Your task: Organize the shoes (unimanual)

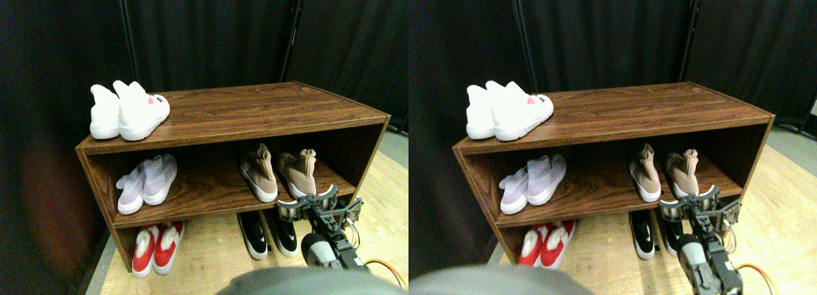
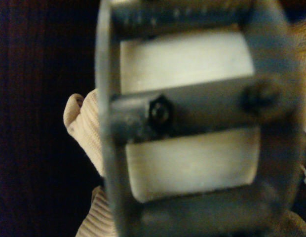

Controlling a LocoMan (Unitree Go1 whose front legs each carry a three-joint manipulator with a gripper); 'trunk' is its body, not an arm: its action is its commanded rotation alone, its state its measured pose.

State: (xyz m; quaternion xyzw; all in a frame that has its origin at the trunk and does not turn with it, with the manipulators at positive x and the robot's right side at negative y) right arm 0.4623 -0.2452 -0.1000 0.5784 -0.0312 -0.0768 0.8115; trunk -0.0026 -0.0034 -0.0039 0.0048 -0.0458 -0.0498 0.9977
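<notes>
**Stereo pair view first: jaws at the right tan shoe on the middle shelf**

Stereo pair view: wooden shoe rack against a black curtain. White pair on the top board, left end. Middle shelf: pale lilac pair at left, tan knit pair at right, split into left tan shoe and right tan shoe, slightly apart, both upright, ankles up. Floor level under the rack: red-and-white pair at left, black slip-ons near centre-right. Right gripper sits at the front edge of the middle shelf, just before the right tan shoe's toe, jaws spread wide, nothing between them. Touching the shoe or not, cannot tell. Orange cable on the floor behind the arm.

Wrist view: blurred, dark jaw frame fills most of the picture. White sole surface shows through the frame openings. Tan ribbed knit peeks out beside the frame against the dark shelf interior.
</notes>
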